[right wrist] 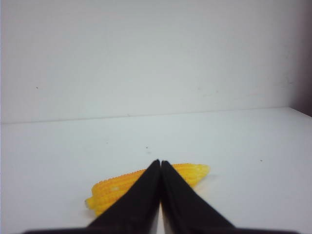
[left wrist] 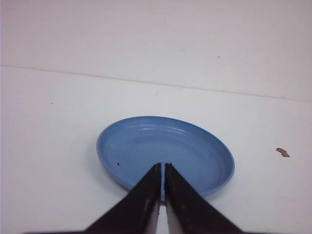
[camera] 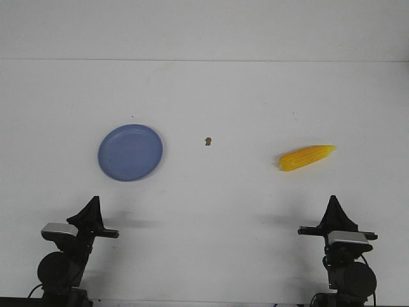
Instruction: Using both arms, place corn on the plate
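The periwinkle-blue plate (camera: 130, 152) lies flat and empty on the white table, left of centre; it also shows in the left wrist view (left wrist: 146, 146). The yellow corn (camera: 305, 157) lies on its side at the right, pointed tip to the far right; it also shows in the right wrist view (right wrist: 114, 187), partly hidden by the fingers. My left gripper (camera: 94, 200) is shut and empty, near the front edge, short of the plate. My right gripper (camera: 333, 199) is shut and empty, near the front edge, short of the corn. In the wrist views the left gripper (left wrist: 162, 165) and right gripper (right wrist: 158, 162) show closed jaws.
A tiny brown speck (camera: 208, 141) lies on the table between plate and corn, also in the left wrist view (left wrist: 282, 152). The table's far edge meets a white wall (camera: 204, 29).
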Tool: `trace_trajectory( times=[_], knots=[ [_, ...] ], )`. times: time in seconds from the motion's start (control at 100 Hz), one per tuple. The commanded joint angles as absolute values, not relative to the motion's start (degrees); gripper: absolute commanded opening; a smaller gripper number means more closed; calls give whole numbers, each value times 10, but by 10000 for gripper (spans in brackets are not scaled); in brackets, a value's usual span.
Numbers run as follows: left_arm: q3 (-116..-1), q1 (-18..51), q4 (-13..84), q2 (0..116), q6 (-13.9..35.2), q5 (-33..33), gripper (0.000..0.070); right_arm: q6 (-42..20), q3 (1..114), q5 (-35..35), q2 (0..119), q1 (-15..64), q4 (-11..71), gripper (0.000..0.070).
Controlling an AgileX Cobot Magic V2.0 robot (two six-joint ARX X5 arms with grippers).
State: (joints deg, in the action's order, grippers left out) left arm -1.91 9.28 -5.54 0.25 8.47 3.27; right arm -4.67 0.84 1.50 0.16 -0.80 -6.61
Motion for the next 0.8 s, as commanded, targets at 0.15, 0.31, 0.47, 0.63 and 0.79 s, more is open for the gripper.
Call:
trace_trajectory(
  times=[0.15,0.31,0.47,0.63,0.79],
  knots=[
    [-9,94,-61,2,86,34,13,-45,7,15,1,-8,-73,0],
    [-9,94,-61,2,86,34,13,-45,7,15,1,-8,-73,0],
    [-9,94,-70,2,86,34,13,-45,7,15,1,-8,-73,0],
    [-13,94,-97,2,86,34,13,-32,7,15,1,-8,-73,0],
    [-47,94,-78,2,86,34,13,-33,7,15,1,-8,-77,0]
  ],
)
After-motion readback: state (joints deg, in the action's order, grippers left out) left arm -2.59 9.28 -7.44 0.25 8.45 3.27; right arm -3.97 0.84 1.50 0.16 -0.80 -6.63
